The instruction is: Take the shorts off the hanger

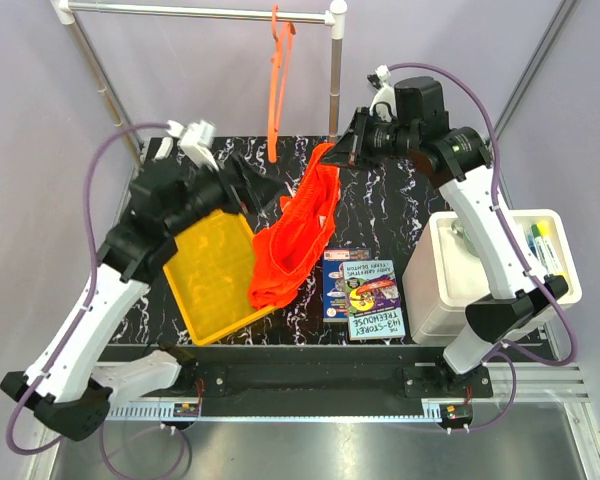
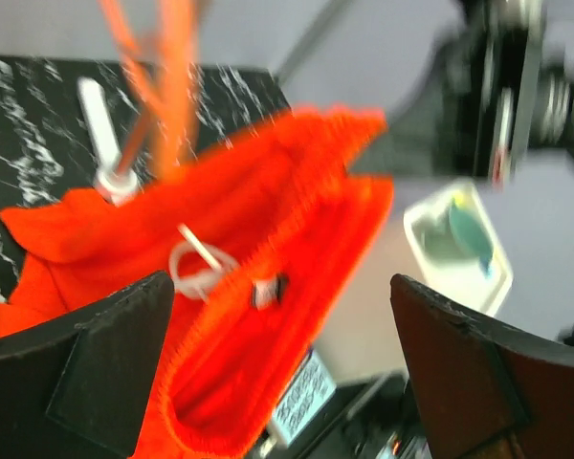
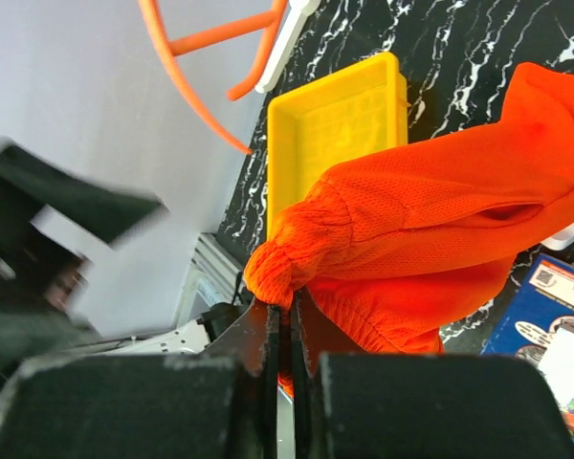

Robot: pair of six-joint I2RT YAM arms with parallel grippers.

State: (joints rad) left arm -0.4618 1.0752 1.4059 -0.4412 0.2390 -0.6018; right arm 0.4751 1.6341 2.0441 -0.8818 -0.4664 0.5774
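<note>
The orange-red shorts (image 1: 295,235) stretch from the table up to my right gripper (image 1: 336,154), which is shut on a bunched edge of the fabric (image 3: 289,304). Their lower end lies over the corner of the yellow tray. The thin orange hanger (image 1: 278,80) hangs bare on the rail, just left of the lifted shorts (image 3: 440,210). My left gripper (image 1: 267,190) is open wide beside the shorts' left edge, holding nothing. In the left wrist view the shorts (image 2: 268,239) with a white drawstring (image 2: 196,263) lie beyond its spread fingers (image 2: 105,363), with the hanger (image 2: 163,86) behind.
A yellow tray (image 1: 205,270) lies at the left of the black marble table. Two books (image 1: 365,290) lie right of the shorts. A white box of markers (image 1: 550,250) stands at the right. The grey rail (image 1: 200,12) spans the back.
</note>
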